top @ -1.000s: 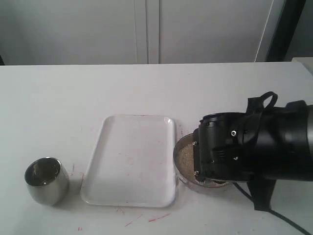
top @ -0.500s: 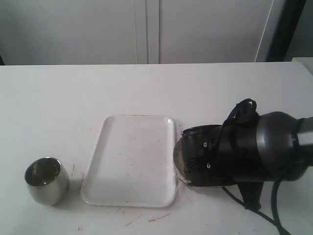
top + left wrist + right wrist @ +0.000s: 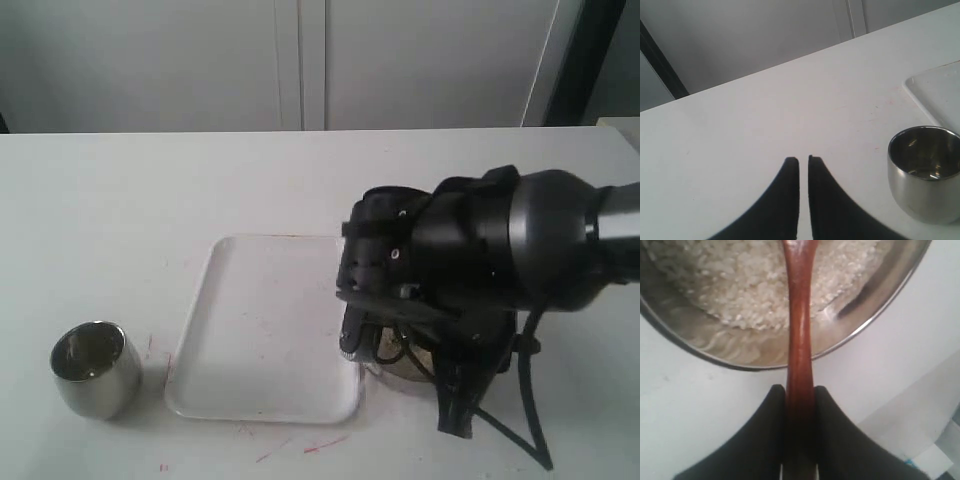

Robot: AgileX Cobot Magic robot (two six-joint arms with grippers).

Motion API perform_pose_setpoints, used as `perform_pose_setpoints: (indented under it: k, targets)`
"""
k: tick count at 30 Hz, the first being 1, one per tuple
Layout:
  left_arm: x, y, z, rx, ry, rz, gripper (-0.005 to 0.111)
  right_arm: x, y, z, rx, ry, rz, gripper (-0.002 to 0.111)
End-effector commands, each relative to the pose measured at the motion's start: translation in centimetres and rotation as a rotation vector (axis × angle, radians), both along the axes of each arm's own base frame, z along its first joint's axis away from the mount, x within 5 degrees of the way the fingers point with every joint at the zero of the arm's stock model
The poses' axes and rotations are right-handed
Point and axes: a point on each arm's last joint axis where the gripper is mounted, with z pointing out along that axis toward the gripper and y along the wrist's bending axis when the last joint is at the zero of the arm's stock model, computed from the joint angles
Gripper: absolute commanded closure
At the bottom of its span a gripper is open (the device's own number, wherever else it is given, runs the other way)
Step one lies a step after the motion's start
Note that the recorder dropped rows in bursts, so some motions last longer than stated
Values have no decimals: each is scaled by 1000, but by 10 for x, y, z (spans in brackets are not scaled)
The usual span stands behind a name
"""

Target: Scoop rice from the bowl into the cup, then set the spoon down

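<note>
The right arm (image 3: 470,260) has swung up and over toward the tray (image 3: 270,320) since 1 second ago, when it lay low across the bowl (image 3: 392,352). Now its bulk hides nearly all of that bowl from the exterior camera. We read this as the scoop stroke under way, with no transfer made. The right wrist camera gives us what the exterior cannot: the right gripper (image 3: 800,390) is clamped on the spoon (image 3: 800,315), whose handle crosses the bowl's rim (image 3: 880,295) toward the rice (image 3: 745,280). The spoon's head is out of frame, so we cannot tell whether it is loaded. The cup (image 3: 95,368) stands well apart, beyond the tray. From the left wrist, the left gripper (image 3: 803,160) is pinched to 1 thin slit, holding nothing, and the cup (image 3: 925,172) shows no rice inside.
</note>
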Motion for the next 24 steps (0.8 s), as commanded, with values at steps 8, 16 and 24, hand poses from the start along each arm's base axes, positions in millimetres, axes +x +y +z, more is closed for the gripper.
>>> perform_pose_setpoints:
  k: [8,16,24]
  targets:
    - [0,0,3,-12,-13,-4,92,4,-31,23,203,62,-197,108]
    - [0,0,3,-12,-13,-4,92,-7,-48,40,336,76,-294,108]
    - [0,0,3,-12,-13,-4,92,-33,-63,36,434,27,-366,108]
